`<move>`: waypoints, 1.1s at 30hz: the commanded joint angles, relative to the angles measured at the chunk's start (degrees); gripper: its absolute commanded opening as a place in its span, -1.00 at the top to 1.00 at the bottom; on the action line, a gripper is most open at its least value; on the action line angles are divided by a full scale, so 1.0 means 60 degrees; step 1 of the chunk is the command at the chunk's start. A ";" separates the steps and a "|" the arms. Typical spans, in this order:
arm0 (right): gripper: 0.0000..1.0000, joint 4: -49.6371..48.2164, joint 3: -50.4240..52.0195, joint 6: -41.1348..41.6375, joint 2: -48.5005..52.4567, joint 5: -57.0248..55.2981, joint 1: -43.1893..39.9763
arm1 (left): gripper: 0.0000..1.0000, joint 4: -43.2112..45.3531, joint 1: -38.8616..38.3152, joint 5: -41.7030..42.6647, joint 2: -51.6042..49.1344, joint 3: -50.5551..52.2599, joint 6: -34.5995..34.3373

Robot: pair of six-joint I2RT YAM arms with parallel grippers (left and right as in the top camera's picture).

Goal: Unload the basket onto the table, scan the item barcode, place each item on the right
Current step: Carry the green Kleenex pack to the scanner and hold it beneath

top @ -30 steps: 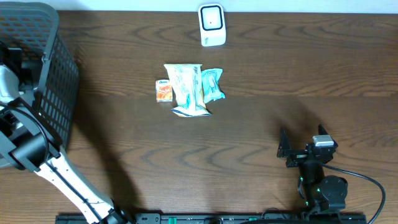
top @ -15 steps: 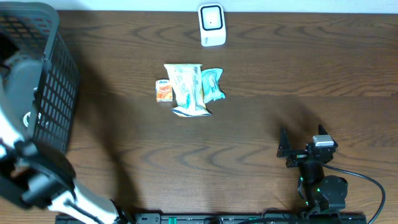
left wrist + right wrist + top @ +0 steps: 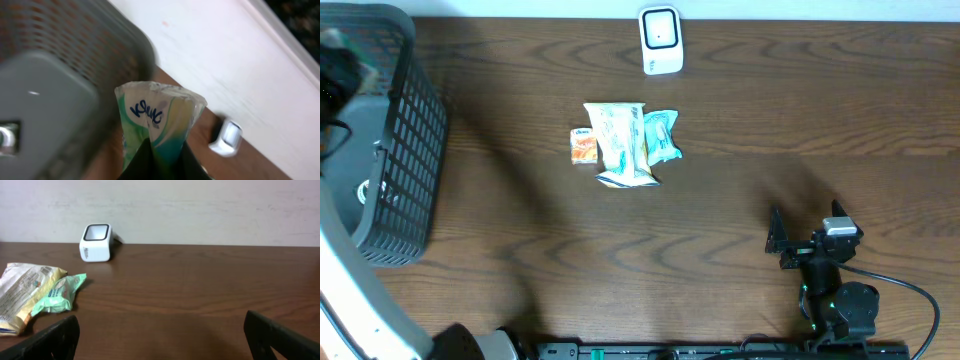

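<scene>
A green and white packet (image 3: 160,110) with blue lettering fills the middle of the left wrist view, and my left gripper (image 3: 162,167) is shut on its lower end. It hangs in the air beside the grey basket (image 3: 65,45). The white scanner (image 3: 226,138) stands on the table beyond it, at the far edge in the overhead view (image 3: 660,40). My left arm shows only as a blur at the overhead view's left edge. My right gripper (image 3: 160,340) stands open over bare wood, nothing between its fingers.
The grey mesh basket (image 3: 410,150) sits at the far left. Mid-table lies a pile: a small orange packet (image 3: 583,146), a cream bag (image 3: 620,145) and a teal packet (image 3: 662,135). The right arm's base (image 3: 840,305) is at the front right.
My left arm has risen from down inside the basket, blurring as it goes. The right arm and the pile have not moved.
</scene>
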State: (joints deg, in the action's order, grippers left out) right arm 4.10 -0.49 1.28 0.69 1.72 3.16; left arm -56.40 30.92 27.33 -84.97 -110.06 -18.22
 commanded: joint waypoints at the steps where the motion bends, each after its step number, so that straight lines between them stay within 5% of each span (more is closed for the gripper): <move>1: -0.98 0.0033 0.0029 0.0135 -0.0062 -0.0011 0.0036 | 0.85 -0.0463 -0.0765 0.0594 0.0259 -0.0069 -0.0084; 10: -0.99 0.0029 0.0029 0.0135 -0.0062 -0.0007 0.0036 | 0.86 -0.0922 -0.2903 0.0466 -0.0408 0.0000 0.0922; 25: -0.99 0.0029 0.0029 0.0135 -0.0062 -0.0011 0.0036 | 0.85 -0.1344 -0.5315 -0.3177 -0.3220 0.0015 0.0922; 33: -0.98 0.0029 0.0029 0.0135 -0.0062 -0.0011 0.0036 | 0.85 -0.1585 -0.5920 -0.3938 -0.5013 0.0022 0.0998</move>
State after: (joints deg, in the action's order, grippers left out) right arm 4.08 -0.49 1.28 0.69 1.72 3.16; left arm -65.60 -3.99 8.27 -111.77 -110.04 -13.23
